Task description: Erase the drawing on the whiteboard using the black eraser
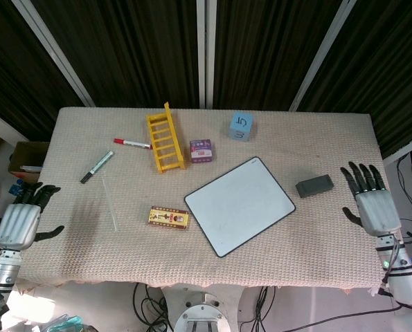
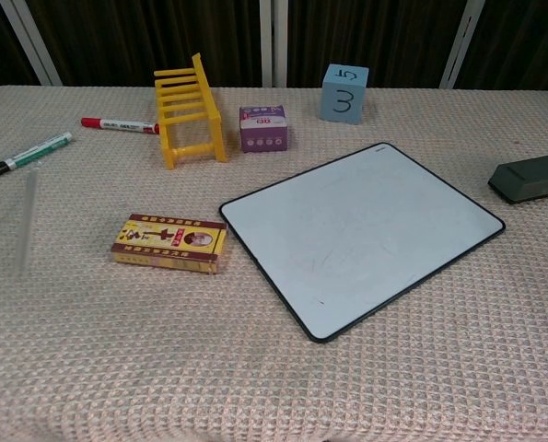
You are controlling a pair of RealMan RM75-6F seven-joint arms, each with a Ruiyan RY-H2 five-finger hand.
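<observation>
Eraser: black eraser (image 1: 314, 185) lies on the desk (image 1: 316, 242), just left of the right robot hand (image 1: 372, 204), apart from it.
Whiteboard: whiteboard (image 1: 239, 205) further left, flat.
Right robot hand: fingers spread, empty.
Left robot hand: left robot hand (image 1: 19, 223) empty, fingers apart.

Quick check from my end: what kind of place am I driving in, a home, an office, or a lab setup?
Most likely a lab test bench. The table wears a woven cloth, dark curtains hang behind it, and cables trail under its front edge. The whiteboard, eraser, numbered blue cube and toy ladder look like staged props.
</observation>
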